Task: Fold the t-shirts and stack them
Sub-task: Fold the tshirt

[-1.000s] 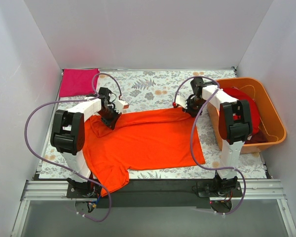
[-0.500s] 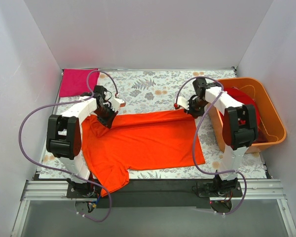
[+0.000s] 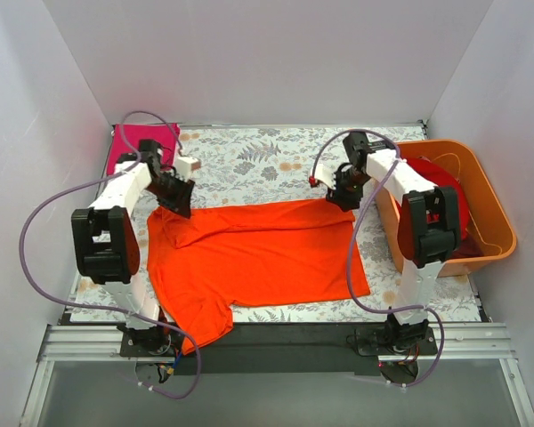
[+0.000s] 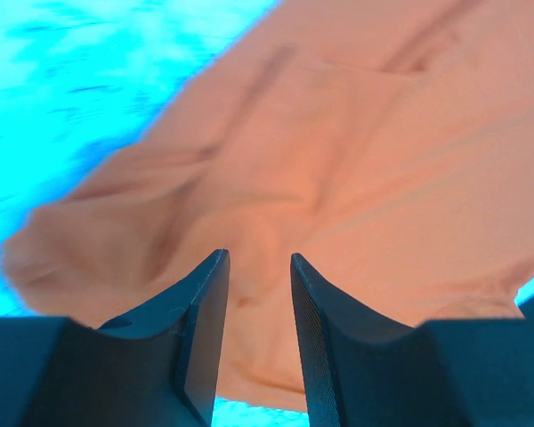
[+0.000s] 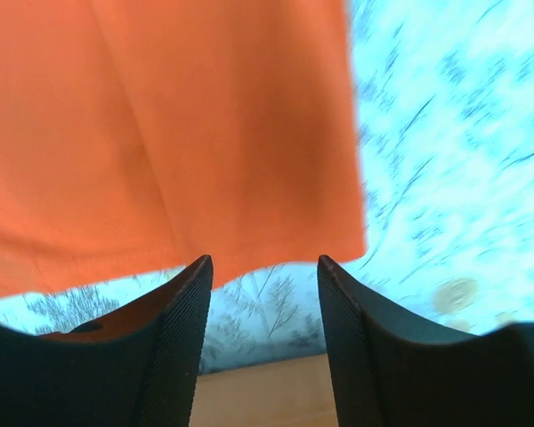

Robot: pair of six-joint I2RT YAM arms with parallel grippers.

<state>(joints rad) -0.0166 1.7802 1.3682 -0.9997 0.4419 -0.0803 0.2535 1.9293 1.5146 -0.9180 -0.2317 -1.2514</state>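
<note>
The bright orange t-shirt (image 3: 258, 253) lies spread on the floral table, one sleeve hanging over the near edge. My left gripper (image 3: 180, 203) hovers over its far left corner, open; the left wrist view shows rumpled orange cloth (image 4: 356, 133) below the parted fingers (image 4: 200, 302), nothing pinched. Over the far right corner my right gripper (image 3: 342, 197) is open too, the shirt's hem (image 5: 160, 133) just ahead of its jaws. A magenta-pink t-shirt (image 3: 127, 149) lies folded at the back left. The deeper red t-shirt (image 3: 449, 191) sits bunched in the tub.
A rigid orange plastic tub (image 3: 503, 233) stands at the right edge, close beside the right arm. The floral tablecloth (image 3: 267, 160) stretches behind the orange shirt. White walls close in the back and both sides. Purple cables loop off both arms.
Both grippers have opened and let go of the orange shirt's far edge. The left gripper has drawn back and to the left, towards the magenta-pink shirt; the right one shifted slightly away.
</note>
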